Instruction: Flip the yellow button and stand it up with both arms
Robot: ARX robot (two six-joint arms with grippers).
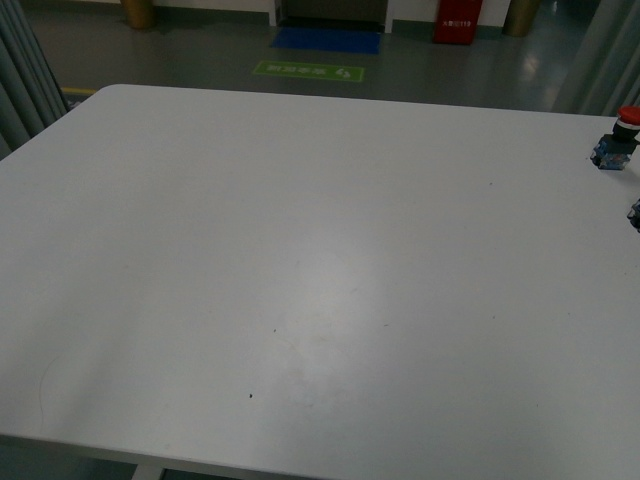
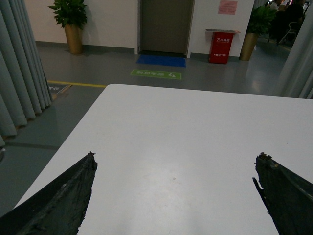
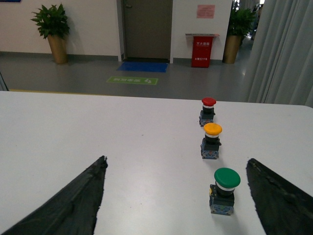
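Observation:
The yellow button stands upright on the white table, cap up, in the right wrist view. It is the middle one of a row of three switches and lies well beyond my open, empty right gripper, towards its right finger. My left gripper is open and empty over bare table, with no button in its view. Neither gripper shows in the front view, and the yellow button cannot be made out there.
A red-capped switch stands behind the yellow one and also shows at the table's far right in the front view. A green-capped switch stands nearest, between the right fingers. A dark block is cut off by the front view's right edge.

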